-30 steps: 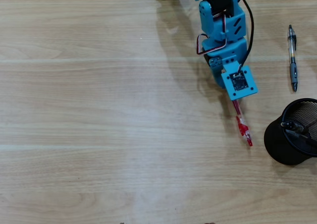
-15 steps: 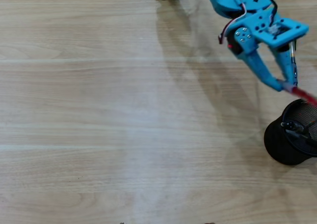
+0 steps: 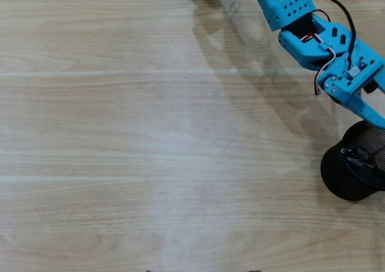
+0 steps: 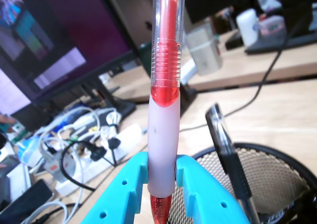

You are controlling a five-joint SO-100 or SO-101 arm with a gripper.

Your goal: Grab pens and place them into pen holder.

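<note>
My gripper (image 4: 162,184) is shut on the red pen (image 4: 163,90), which stands upright between the blue jaws in the wrist view. Just below and behind it opens the pen holder (image 4: 270,182), a black mesh cup with a black pen (image 4: 225,144) leaning inside. From overhead, the gripper (image 3: 376,117) hangs at the right edge, just above the pen holder's (image 3: 337,176) rim. The black pen (image 3: 356,156) shows inside the cup. The red pen itself does not show in the overhead view.
The blue arm (image 3: 301,25) reaches from the top centre down to the right over the light wooden table (image 3: 150,133). Beyond the table, the wrist view shows a monitor (image 4: 59,40), a power strip with cables (image 4: 94,149) and a black cable (image 4: 272,70).
The arm lifted the red pen off the table and swung right, and is still moving by the pen holder. The arm now covers the clear pen that lay at the right.
</note>
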